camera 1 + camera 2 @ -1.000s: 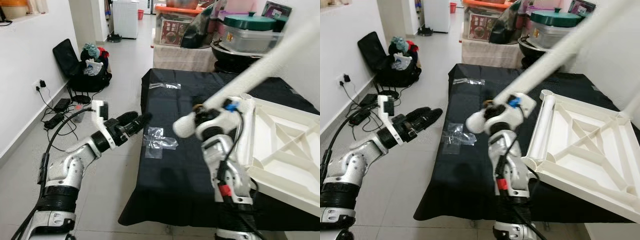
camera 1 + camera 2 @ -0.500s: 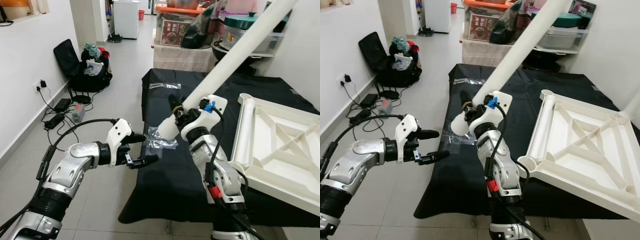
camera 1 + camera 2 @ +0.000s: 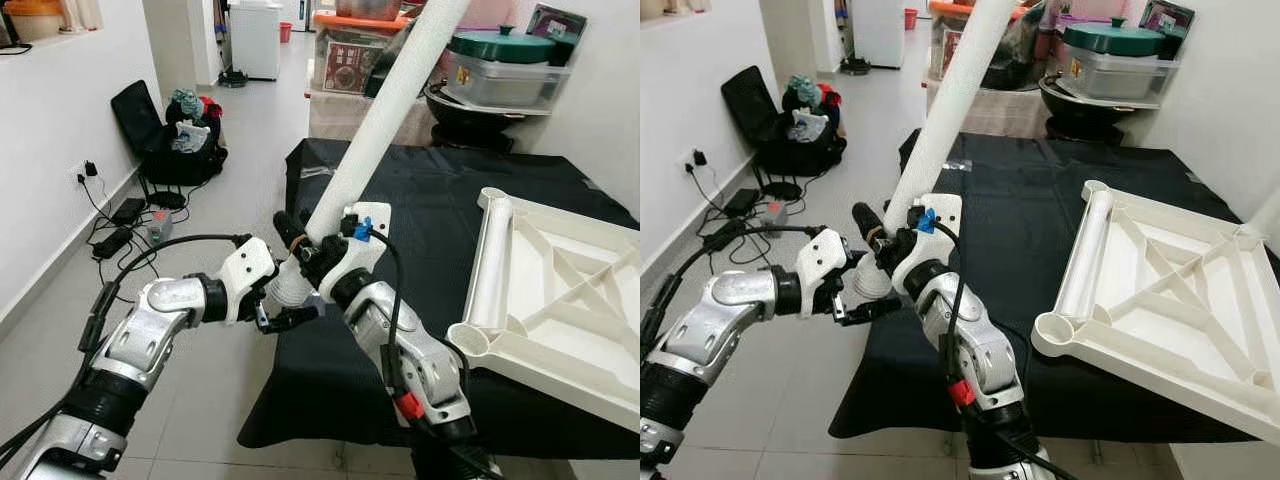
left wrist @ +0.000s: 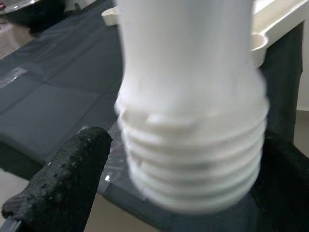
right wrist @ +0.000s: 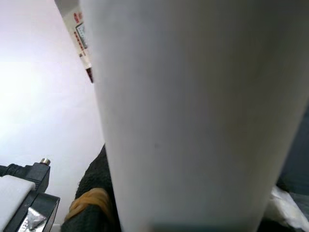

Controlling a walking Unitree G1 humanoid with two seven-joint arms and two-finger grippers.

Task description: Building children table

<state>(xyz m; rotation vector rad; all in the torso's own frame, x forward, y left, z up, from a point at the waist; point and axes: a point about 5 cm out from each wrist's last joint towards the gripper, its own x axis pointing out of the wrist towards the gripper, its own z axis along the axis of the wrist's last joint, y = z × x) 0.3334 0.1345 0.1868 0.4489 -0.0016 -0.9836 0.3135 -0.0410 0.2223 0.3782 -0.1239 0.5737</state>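
The right pincer is clamped on a long white table leg, holding it tilted so it rises up and away over the desk — a low surface draped in black cloth. The leg's threaded lower end sits at the desk's near-left edge, between the black fingers of the left pincer, which stand apart on either side of the threads without closing on them. To the right, the white children's tabletop lies upside down on the desk, its ribbed underside facing up and a round leg socket at its near corner, well apart from the leg. Clear plastic wrapping lies on the cloth farther back — beyond it, storage boxes and a green-lidded container. A black bag and cables rest on the floor by the wall.
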